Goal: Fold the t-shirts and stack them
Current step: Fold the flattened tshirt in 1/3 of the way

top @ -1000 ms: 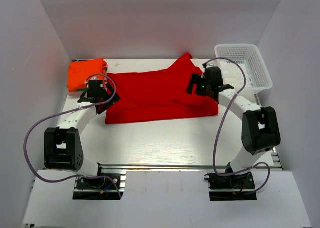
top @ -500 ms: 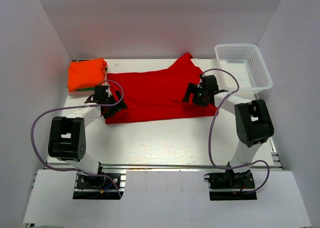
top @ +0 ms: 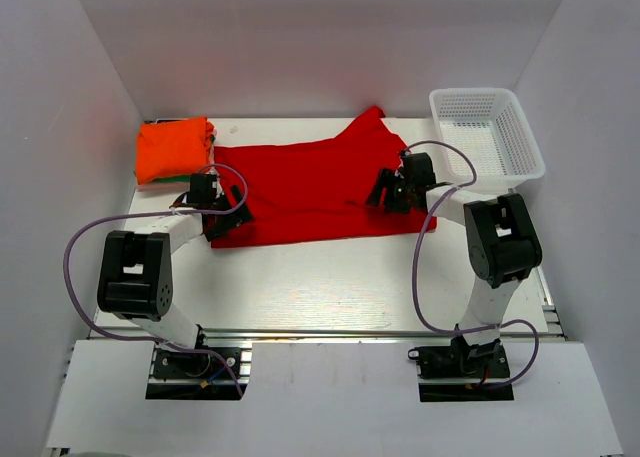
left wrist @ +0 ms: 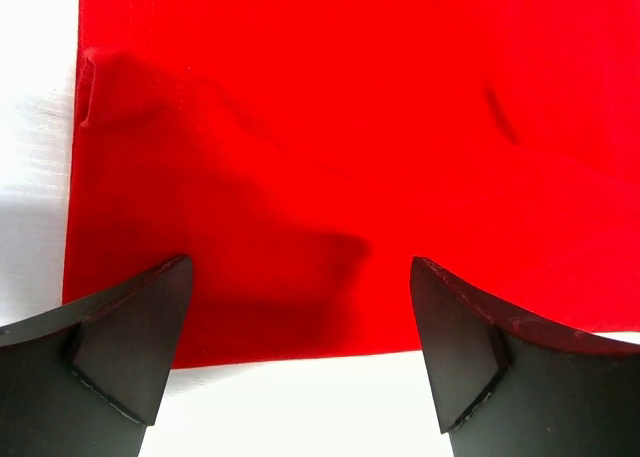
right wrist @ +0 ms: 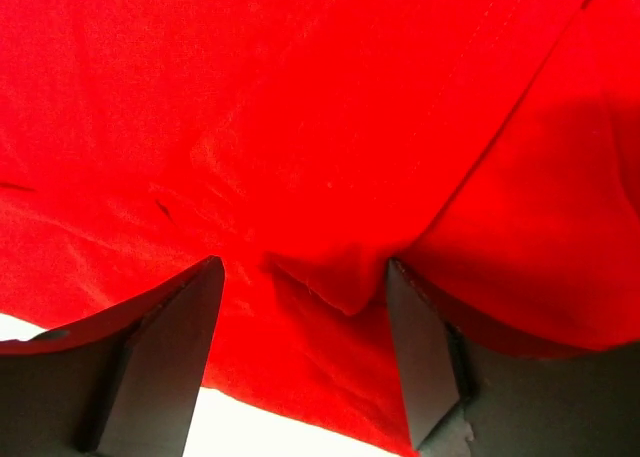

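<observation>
The red t-shirt (top: 320, 187) lies spread flat across the middle of the table, one sleeve pointing to the back. A folded orange t-shirt (top: 172, 149) sits at the back left, with a green edge (top: 160, 183) showing under it. My left gripper (top: 222, 207) is open, low over the red shirt's left near corner; in the left wrist view its gripper (left wrist: 300, 322) straddles the hem of the red cloth (left wrist: 350, 127). My right gripper (top: 386, 191) is open on the shirt's right part; in the right wrist view its gripper (right wrist: 305, 317) straddles a small raised fold (right wrist: 340, 282).
A white mesh basket (top: 487, 137) stands at the back right, close behind the right arm. White walls enclose the table on three sides. Bare white table (top: 320, 287) lies between the shirt and the arm bases.
Both arms have folded in and lowered their grippers onto the red shirt. The left went to its near left corner and the right moved left and down onto its right part. The shirt has barely shifted.
</observation>
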Available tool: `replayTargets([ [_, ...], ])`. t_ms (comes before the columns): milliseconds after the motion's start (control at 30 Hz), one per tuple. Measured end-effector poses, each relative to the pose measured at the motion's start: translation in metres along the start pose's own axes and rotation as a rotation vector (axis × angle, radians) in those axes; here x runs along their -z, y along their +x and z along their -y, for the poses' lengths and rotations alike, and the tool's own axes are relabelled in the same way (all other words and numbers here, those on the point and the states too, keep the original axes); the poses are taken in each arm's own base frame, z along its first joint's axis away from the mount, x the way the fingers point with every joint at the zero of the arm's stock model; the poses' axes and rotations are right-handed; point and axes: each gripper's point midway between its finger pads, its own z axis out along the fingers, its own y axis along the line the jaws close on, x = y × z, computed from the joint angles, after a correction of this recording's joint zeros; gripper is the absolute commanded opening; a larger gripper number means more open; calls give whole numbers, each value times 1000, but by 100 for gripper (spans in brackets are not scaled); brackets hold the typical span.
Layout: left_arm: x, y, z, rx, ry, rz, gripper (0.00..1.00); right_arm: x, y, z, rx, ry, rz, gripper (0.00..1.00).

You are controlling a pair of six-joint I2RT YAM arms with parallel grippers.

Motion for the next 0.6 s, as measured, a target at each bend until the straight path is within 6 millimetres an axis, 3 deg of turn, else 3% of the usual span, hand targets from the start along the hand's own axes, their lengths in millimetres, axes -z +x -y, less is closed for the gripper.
replayTargets([
  [33, 0, 0, 0, 0, -1, 1, 100, 0, 1, 0, -3, -3, -3, 49],
  [133, 0, 0, -1, 0, -4, 3, 100, -1, -2, -2, -14, -7, 8, 23],
  [200, 0, -1, -1, 0, -7, 4, 100, -1, -5, -3, -21, -11, 26, 12],
  [233, 0, -1, -1, 0, -7, 4, 100, 0, -6, -3, -25, -8, 34, 0],
  [500, 0, -2, -2, -1, -7, 24, 100, 3, -19, -3, -25, 13, 75, 0],
  [600, 0, -2, -3, -2, -10, 28, 100, 1, -37, -12, -12, -5, 107, 0],
])
